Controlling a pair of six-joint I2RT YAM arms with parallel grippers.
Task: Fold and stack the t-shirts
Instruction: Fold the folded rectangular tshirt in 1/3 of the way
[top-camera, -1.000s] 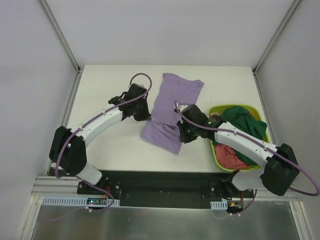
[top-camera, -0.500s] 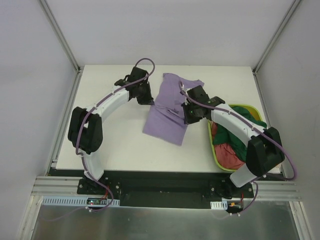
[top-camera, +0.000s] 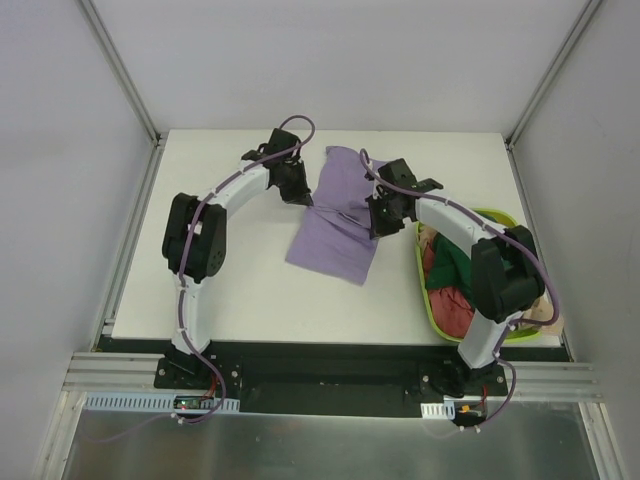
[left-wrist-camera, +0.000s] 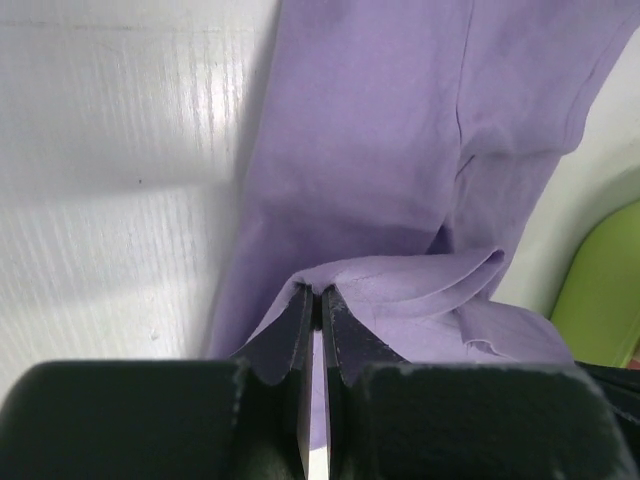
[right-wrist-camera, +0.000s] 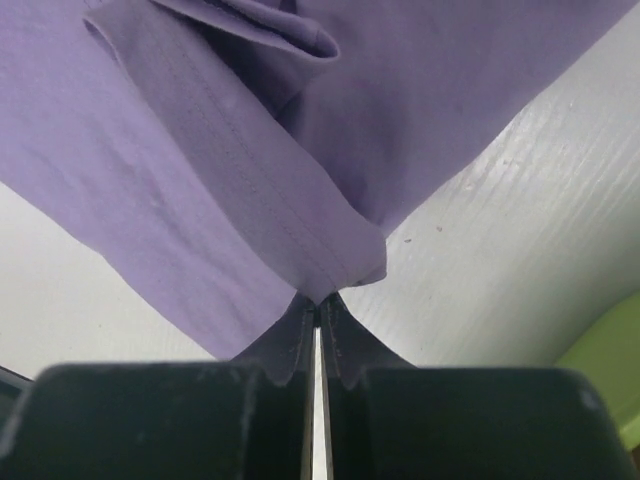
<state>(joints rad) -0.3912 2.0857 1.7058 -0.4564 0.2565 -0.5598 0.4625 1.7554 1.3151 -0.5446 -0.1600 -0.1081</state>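
White table (top-camera: 225, 290) between grey walls. The lavender shirt (top-camera: 335, 225) lies mid-table, its two sides raised. The left hand (left-wrist-camera: 315, 300) and the right hand (right-wrist-camera: 318, 305) are each pinched shut on a shirt edge, apparently mid-fold. The next move calls for laying both edges down evenly before release. The basket (top-camera: 428, 305), just right of the shirt, holds a green shirt (top-camera: 452, 266) and a red-pink shirt (top-camera: 455, 315).
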